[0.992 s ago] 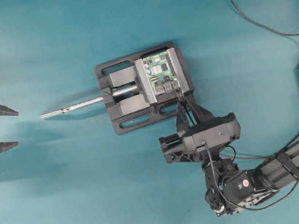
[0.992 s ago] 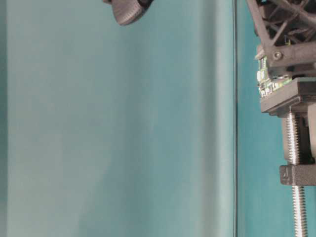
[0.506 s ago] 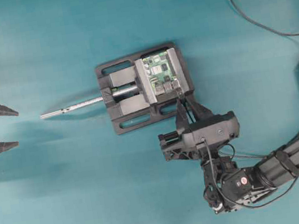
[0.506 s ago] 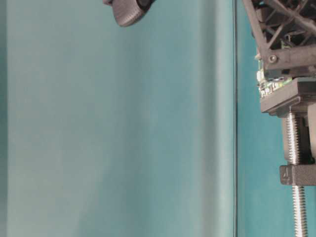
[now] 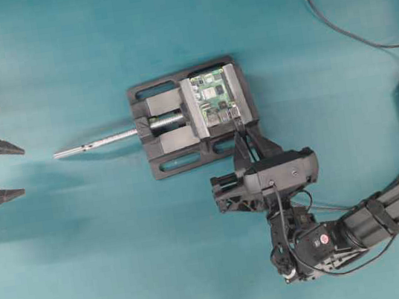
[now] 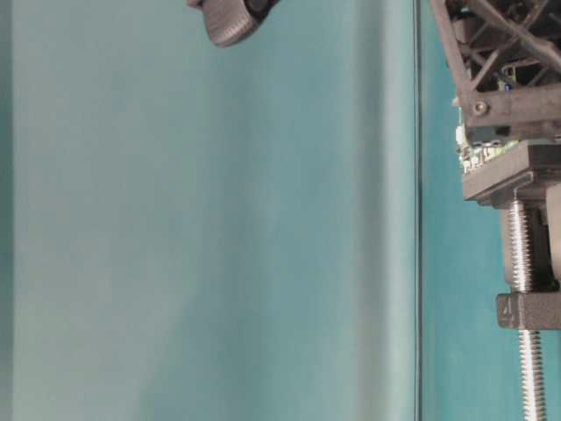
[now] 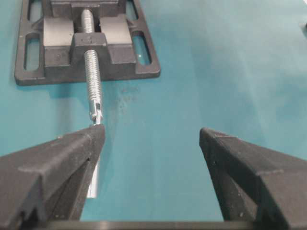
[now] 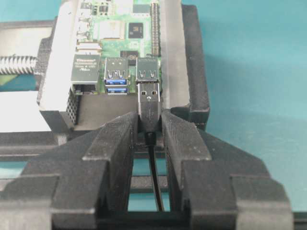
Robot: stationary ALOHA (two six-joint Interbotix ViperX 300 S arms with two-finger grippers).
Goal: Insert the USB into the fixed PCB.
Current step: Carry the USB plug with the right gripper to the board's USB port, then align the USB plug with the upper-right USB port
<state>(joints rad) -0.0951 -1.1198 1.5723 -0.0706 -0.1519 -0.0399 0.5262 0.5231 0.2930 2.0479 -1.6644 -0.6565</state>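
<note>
The USB (image 8: 149, 103), a dark plug with a silvery tip and thin black cable, points toward 12 o'clock. Its tip sits just before the right-hand port of the fixed PCB (image 8: 125, 36), a small green board lying flat.

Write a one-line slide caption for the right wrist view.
Right hand pinches the USB, its metal tip at a port on the fixed PCB clamped in the vise.

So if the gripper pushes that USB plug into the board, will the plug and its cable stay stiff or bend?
The USB looks rigid: a metal shell on a moulded body, clamped by the right gripper, so it probably pushes straight. Its thin cable hangs loose behind and would likely flop. The PCB sits in the vise, so it should hardly shift.
</note>
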